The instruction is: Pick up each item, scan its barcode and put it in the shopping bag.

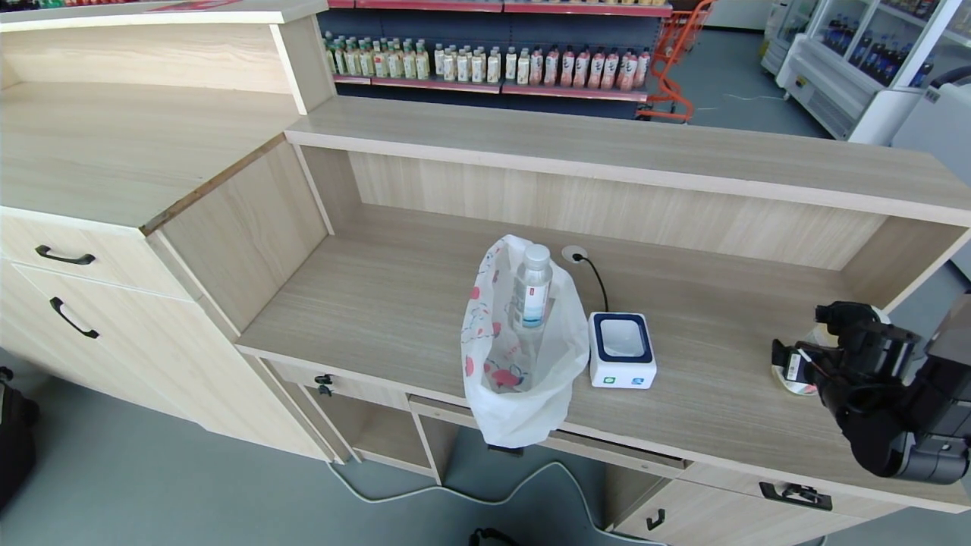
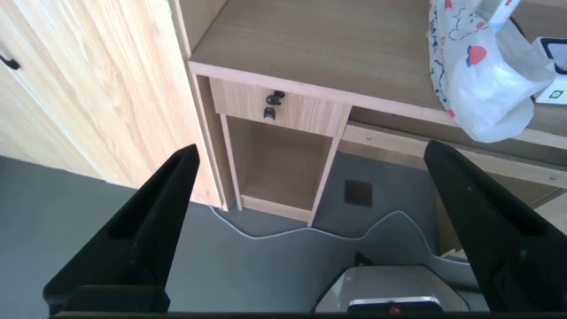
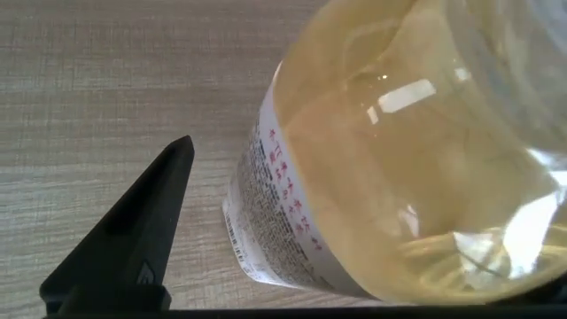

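One bottle (image 1: 531, 292) sitting in bag (image 1: 497, 394); right claw (image 1: 796, 362) straddling jar (image 3: 399, 159), jaws apart, scan and bagging pending; left claw (image 2: 310, 159) spread.

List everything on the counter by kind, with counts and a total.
Bottles: 2, a clear bottle and a yellow bottle
Bag: 1
Scanner: 1
Total: 4
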